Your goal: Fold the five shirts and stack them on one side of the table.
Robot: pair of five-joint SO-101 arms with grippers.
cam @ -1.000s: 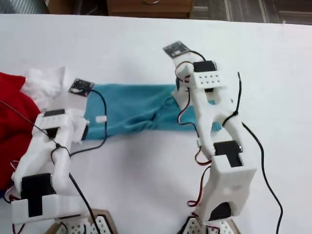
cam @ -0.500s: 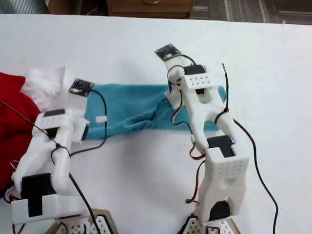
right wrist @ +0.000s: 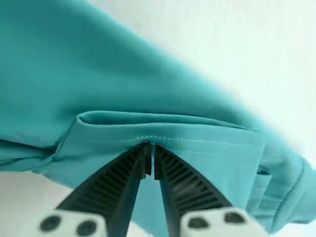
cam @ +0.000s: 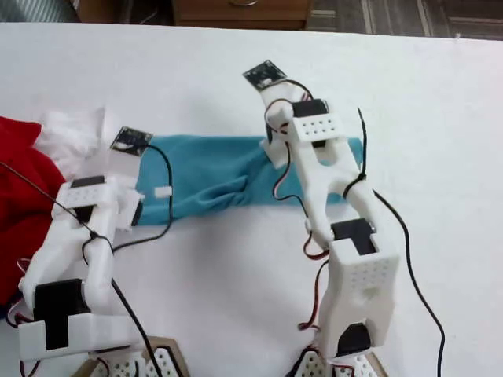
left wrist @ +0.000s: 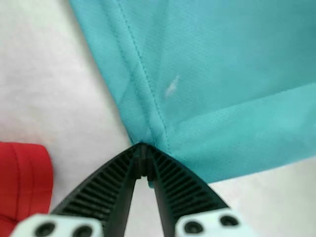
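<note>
A teal shirt (cam: 212, 173) lies as a long folded strip across the middle of the white table (cam: 440, 118). My left gripper (cam: 135, 206) sits at its left end, shut on a hemmed corner of the teal shirt (left wrist: 207, 89); the black fingers (left wrist: 123, 182) pinch the seam. My right gripper (cam: 275, 145) is over the strip's right part, shut on a folded hem of the teal shirt (right wrist: 163, 143). A red shirt (cam: 20, 196) lies heaped at the table's left edge, and its corner (left wrist: 19, 173) appears in the left wrist view.
A white garment (cam: 71, 133) is crumpled beside the red shirt at the left. Wooden furniture (cam: 236, 12) stands beyond the table's far edge. Cables (cam: 409, 236) trail from both arms over the table.
The right arm has moved left, dragging the strip's right end with it, so more teal cloth now lies uncovered to its right. The left arm has stayed put.
</note>
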